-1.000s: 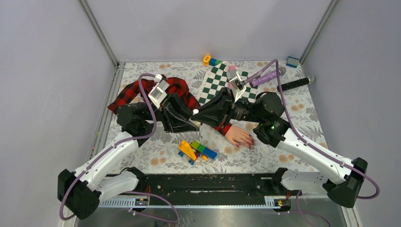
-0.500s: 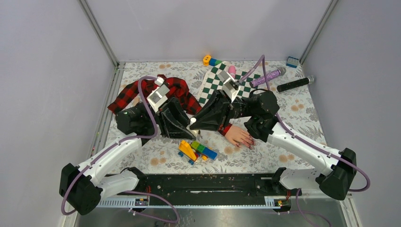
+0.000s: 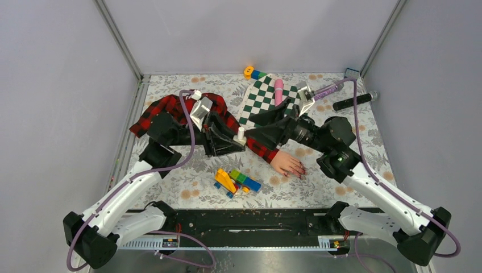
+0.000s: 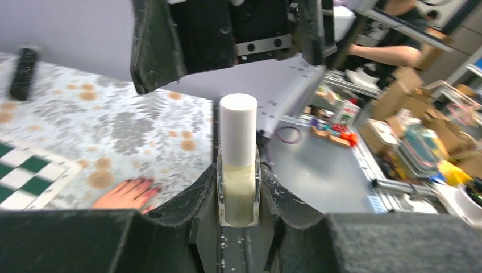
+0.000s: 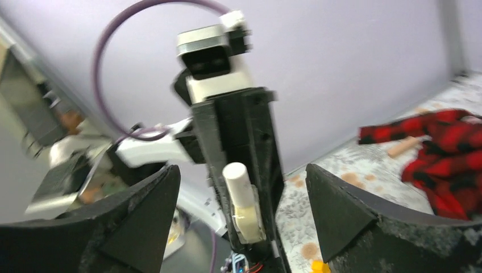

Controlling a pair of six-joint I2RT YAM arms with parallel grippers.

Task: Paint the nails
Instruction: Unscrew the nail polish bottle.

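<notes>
Since a second ago, your right gripper has let go of the white cap and backed off toward the right, and its jaws now stand wide apart. Your left arm has swung too and now presents the bottle more upright.

Findings, left to right:

1. The left gripper is clamped on the small pale bottle, low on the glass body. This leaves the cap exposed for the other arm. The grip looks centred and the bottle is upright.
2. The cap is on the bottle. The right wrist view shows it squarely between the spread fingers, not touching either. I judge this a re-approach for a fresh bite on the cap; opening is not yet done.
3. The mannequin hand lies palm down on the floral table, right of the bottle and below the right gripper, with the plaid sleeve trailing off to the left. The nails point to the near right edge, unobstructed and well placed for brushing.

Risk: a skewed grab could twist the bottle in the left jaws.
</notes>
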